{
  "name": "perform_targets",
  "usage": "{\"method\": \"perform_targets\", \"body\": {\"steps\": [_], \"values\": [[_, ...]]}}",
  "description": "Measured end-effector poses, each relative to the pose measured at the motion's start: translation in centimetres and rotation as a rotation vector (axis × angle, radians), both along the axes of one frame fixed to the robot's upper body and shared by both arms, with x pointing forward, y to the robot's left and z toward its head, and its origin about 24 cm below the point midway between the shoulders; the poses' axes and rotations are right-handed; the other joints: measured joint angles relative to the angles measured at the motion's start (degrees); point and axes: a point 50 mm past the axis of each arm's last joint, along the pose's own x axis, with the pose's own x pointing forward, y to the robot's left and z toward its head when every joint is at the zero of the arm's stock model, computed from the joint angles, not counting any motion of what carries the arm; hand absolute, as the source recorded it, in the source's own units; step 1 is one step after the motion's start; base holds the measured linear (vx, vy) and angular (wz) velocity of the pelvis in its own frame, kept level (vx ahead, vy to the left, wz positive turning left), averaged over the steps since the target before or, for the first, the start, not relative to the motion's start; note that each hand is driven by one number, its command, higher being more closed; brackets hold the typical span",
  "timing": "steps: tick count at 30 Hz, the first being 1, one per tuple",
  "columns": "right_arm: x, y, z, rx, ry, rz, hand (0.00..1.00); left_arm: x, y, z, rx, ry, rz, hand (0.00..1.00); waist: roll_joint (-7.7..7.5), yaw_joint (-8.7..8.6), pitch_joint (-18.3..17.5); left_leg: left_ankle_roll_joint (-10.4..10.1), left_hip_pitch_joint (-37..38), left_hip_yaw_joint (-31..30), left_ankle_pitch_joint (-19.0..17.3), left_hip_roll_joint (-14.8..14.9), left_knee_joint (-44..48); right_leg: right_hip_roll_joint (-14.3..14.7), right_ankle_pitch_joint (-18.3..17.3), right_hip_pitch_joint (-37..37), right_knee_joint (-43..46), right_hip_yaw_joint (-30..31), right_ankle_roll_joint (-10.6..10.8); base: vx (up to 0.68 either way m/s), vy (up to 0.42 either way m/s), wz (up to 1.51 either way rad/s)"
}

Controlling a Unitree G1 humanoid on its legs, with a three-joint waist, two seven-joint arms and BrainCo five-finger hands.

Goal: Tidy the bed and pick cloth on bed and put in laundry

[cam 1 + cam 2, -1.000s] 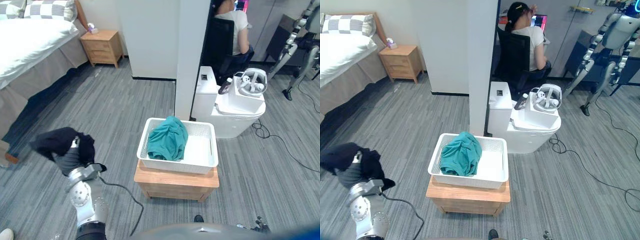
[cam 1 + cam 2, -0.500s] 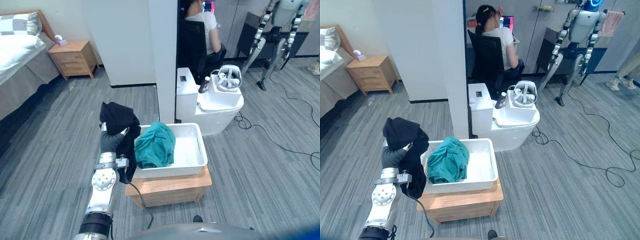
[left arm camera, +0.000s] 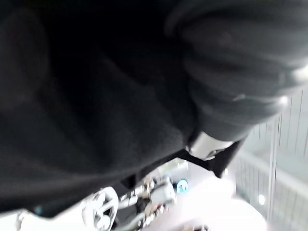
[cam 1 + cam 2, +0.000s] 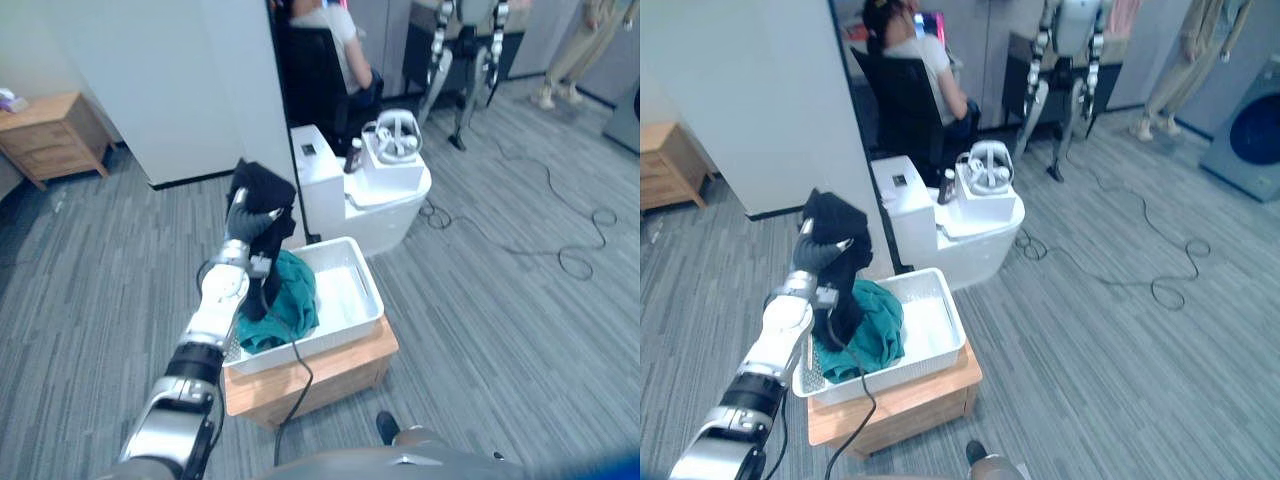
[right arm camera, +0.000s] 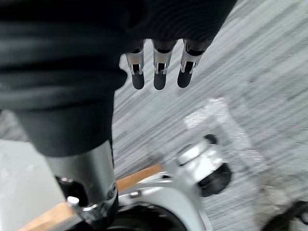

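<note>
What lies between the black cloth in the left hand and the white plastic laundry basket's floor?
A crumpled teal cloth, lying in the white basket under the black cloth; both eye views.

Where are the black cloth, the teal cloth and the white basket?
black cloth [image 4: 265, 187], left eye view, on its bunched upper part.
teal cloth [image 4: 292, 300], left eye view, on the middle of the heap.
white basket [image 4: 340, 292], left eye view, on its bare inside bottom.
</note>
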Motion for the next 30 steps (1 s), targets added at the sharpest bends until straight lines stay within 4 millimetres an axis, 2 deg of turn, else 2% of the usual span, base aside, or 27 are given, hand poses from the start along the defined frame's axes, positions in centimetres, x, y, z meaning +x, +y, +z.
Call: {"method": "perform_targets", "body": {"steps": [3, 7, 9, 10, 12, 13, 15, 20, 28, 30], "values": [[0.6, 0.0, 0.2, 0.011, -0.034, -0.006, 0.00, 0.9, -0.4, 1.7, 0.000, -0.032, -0.006, 1.00, 0.72, -0.97, 1.1, 0.3, -1.9, 0.4, 0.5, 0.1, 0.4, 0.2, 0.7, -2.2, 0.2, 0.3, -0.4, 0.06, -0.009, -0.08], [1.1, 0.0, 0.3, 0.009, -0.057, -0.003, 0.00, 1.1, -0.4, 2.2, -0.034, -0.041, -0.020, 1.00, 0.51, -0.96, 1.6, 0.1, -1.7, 3.5, 0.7, 0.4, 1.2, 0.8, 0.8, -2.7, 0.9, 2.0, -0.5, 0.09, 0.009, -0.21], [1.5, 0.6, 0.4, 0.020, -0.080, -0.006, 0.00, 1.2, -0.5, 2.4, -0.049, -0.045, -0.035, 1.00, 0.04, -0.94, 2.6, 0.1, -1.7, 4.1, 0.6, 0.5, 2.3, 0.8, 0.7, -2.7, 1.5, 2.1, -0.5, 0.02, -0.006, -0.05], [1.9, 1.2, 0.3, 0.035, -0.094, -0.002, 0.00, 1.3, -0.6, 2.5, -0.052, -0.045, -0.047, 1.00, -0.68, -0.79, 3.5, 0.1, -2.0, 5.0, 0.2, 0.8, 3.2, 0.8, 0.5, -2.8, 1.8, 2.2, -0.6, -0.06, -0.033, 0.01], [2.6, 1.4, 0.4, 0.041, -0.110, 0.012, 0.00, 1.3, -0.6, 2.5, -0.064, -0.045, -0.049, 1.00, -1.33, -0.71, 4.4, 0.1, -4.0, 5.0, -1.9, 1.6, 5.4, 0.9, 0.2, -3.9, 2.0, 2.2, -0.6, -0.09, -0.045, 0.02], [3.8, 1.6, 0.5, 0.044, -0.140, 0.026, 0.00, 1.4, -0.8, 2.9, -0.062, -0.053, -0.055, 1.00, -2.32, -0.60, 5.5, 0.3, -6.3, 4.9, -2.8, 2.1, 7.9, 0.8, 0.4, -5.6, 2.6, 2.6, -0.3, -0.11, -0.047, 0.00], [5.7, 1.6, 0.9, 0.049, -0.198, 0.029, 0.00, 1.8, -1.5, 3.3, -0.047, -0.049, -0.084, 1.00, -3.10, 0.01, 7.7, 0.8, -11.0, 4.3, -4.1, 2.6, 11.5, 0.2, 1.2, -8.5, 2.2, 2.7, 0.3, -0.15, -0.063, 0.04], [7.4, 1.5, 1.3, 0.060, -0.248, 0.022, 0.00, 2.2, -2.3, 3.4, -0.080, -0.019, -0.143, 1.00, -2.81, 0.72, 12.2, 1.1, -15.9, 3.2, -5.0, 4.1, 15.5, 0.2, 2.7, -11.1, 1.6, 2.2, 0.5, -0.02, -0.021, 0.04], [8.0, 1.7, 1.6, 0.077, -0.272, 0.022, 0.00, 2.7, -2.3, 3.7, -0.068, -0.008, -0.132, 1.00, -3.10, 1.90, 14.4, 1.6, -19.9, 3.2, -5.4, 4.7, 18.3, -0.1, 2.9, -14.0, 2.3, 1.8, 0.6, -0.01, -0.017, 0.05], [8.7, 1.5, 1.9, 0.067, -0.288, 0.049, 0.00, 3.0, -2.2, 3.6, -0.065, 0.013, -0.125, 1.00, -3.13, 1.98, 16.4, 1.9, -21.4, 3.0, -6.0, 5.1, 19.8, -0.2, 3.3, -14.8, 2.3, 1.8, 0.8, -0.07, -0.032, 0.04]]}}
